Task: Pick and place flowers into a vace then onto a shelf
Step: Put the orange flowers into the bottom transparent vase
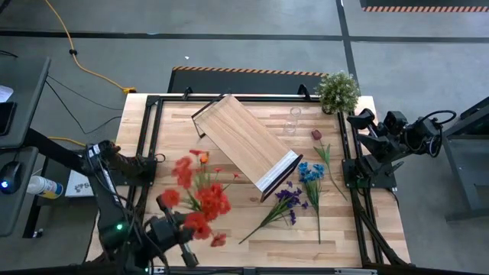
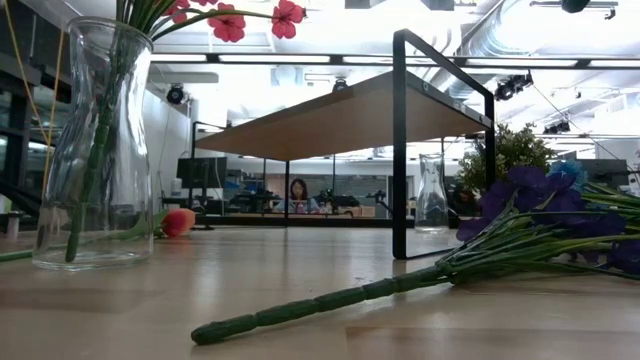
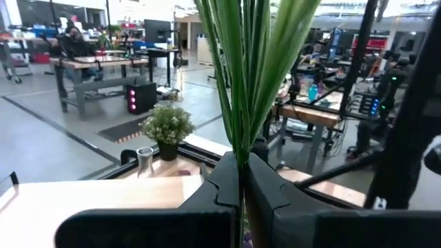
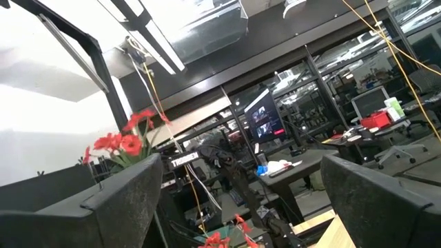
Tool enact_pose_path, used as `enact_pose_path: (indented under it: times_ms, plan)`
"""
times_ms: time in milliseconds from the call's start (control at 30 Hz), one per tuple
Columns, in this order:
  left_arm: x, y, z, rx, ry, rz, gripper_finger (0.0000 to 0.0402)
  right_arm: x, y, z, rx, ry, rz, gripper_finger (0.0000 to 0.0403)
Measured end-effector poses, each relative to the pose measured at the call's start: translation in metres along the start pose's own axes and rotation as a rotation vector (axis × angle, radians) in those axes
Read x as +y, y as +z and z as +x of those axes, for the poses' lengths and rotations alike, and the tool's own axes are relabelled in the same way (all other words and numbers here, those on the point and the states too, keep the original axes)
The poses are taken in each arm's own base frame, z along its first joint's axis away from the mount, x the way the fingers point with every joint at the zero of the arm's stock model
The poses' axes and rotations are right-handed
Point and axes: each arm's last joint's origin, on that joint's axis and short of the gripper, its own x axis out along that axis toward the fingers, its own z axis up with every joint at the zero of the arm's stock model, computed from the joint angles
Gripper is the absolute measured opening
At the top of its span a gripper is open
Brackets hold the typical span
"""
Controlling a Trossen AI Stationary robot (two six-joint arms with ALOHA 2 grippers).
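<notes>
One bunch of red flowers [image 1: 200,200] is being held by the left tool [image 3: 241,200], clamped together on the green stalks near the tabletop's [image 1: 336,229] near-left corner. In the low view a clear vase [image 2: 92,140] with red blooms at its mouth is standing at the left, stalks already running down inside it, but the insert step is still to be done for the held bunch. To finish well: keeping the stalks vertical over the vase mouth, lowering until the ends are sitting at the bottom, then releasing without dragging the vase sideways; it looks light and tippy. Purple and blue flowers [image 1: 294,195] are lying loose on the tabletop, right of centre, just beside the shelf [image 1: 246,147], which is sitting diagonally mid-table. A second, empty vase [image 1: 292,122] is standing far of the shelf, near the potted plant [image 1: 338,90]. Right tool [image 4: 234,200] is waiting at the right edge, fingers wide apart, holding nothing.
</notes>
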Motion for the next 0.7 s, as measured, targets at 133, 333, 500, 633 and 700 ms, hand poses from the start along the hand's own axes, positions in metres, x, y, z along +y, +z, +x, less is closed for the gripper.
enact_pose_path:
  times_ms: [133, 333, 500, 633, 700]
  plan:
    - [-0.010, -0.014, -0.002, 0.001, -0.005, 0.021, 0.0038, 0.000, 0.000, 0.000, 0.000, 0.001, 0.000, 0.0381]
    - [-0.019, -0.031, -0.001, 0.000, -0.003, 0.069, 0.0038, 0.000, 0.000, 0.000, -0.001, 0.001, 0.000, 0.0381]
    - [-0.023, -0.043, -0.001, 0.000, -0.003, 0.142, 0.0038, 0.000, 0.000, 0.000, -0.003, 0.001, 0.007, 0.0381]
    - [-0.020, -0.047, 0.000, 0.000, -0.001, 0.180, 0.0038, 0.000, 0.000, 0.000, -0.003, 0.001, 0.010, 0.0381]
    - [-0.019, -0.048, 0.003, -0.001, 0.009, 0.182, 0.0038, 0.000, 0.000, 0.000, -0.003, 0.001, 0.011, 0.0381]
